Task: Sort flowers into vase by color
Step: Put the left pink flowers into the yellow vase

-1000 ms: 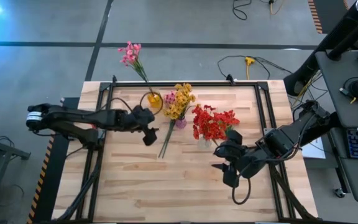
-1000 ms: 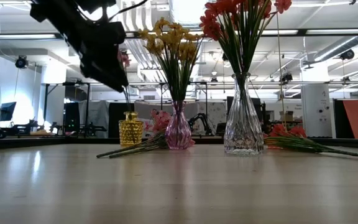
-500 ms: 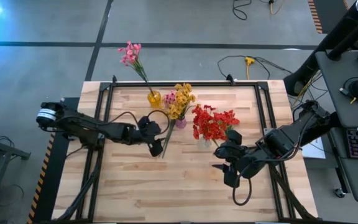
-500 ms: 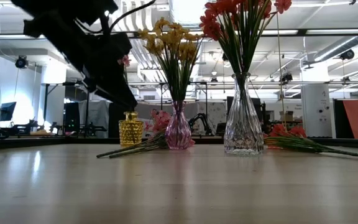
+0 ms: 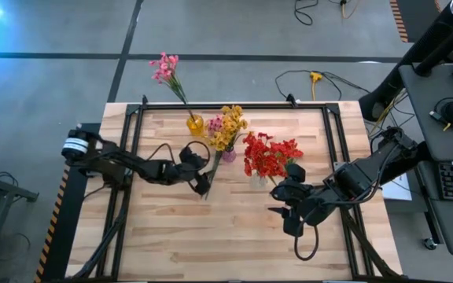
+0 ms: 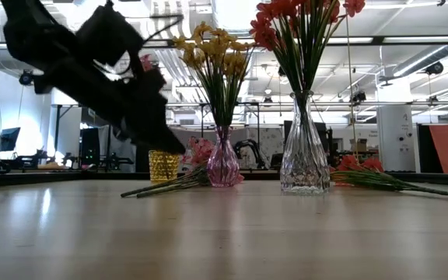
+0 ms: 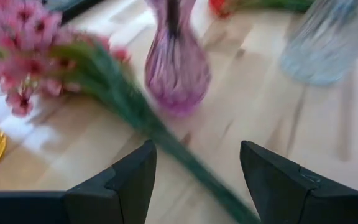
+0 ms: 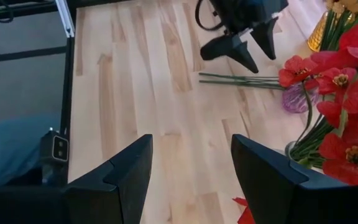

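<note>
A pink flower spray (image 5: pixel 209 161) lies on the table, its blossoms (image 7: pixel 23 74) beside the purple vase (image 7: pixel 176 68) that holds yellow flowers (image 5: pixel 228 126). My left gripper (image 7: pixel 194 180) is open and low over the spray's green stem (image 7: pixel 185 158), a finger on either side, apart from it. A yellow vase (image 5: pixel 195 124) holds one pink spray (image 5: pixel 164 67). Red flowers (image 5: pixel 270 156) stand in the clear glass vase (image 6: pixel 304 159). More red sprays (image 6: pixel 372 180) lie on the table. My right gripper (image 8: pixel 188 168) hangs open above the table's right part.
The three vases stand close together in a row at the table's far middle. Black frame rails (image 5: pixel 132 126) run along the table's left, far and right edges. The near half of the wooden top (image 5: pixel 226 244) is bare board.
My left gripper has come down toward the table and moved right, toward the lying pink spray's stem, tipping more level as it sank. Its fingers now stand just over the stem. The flowers and vases have stayed in place.
</note>
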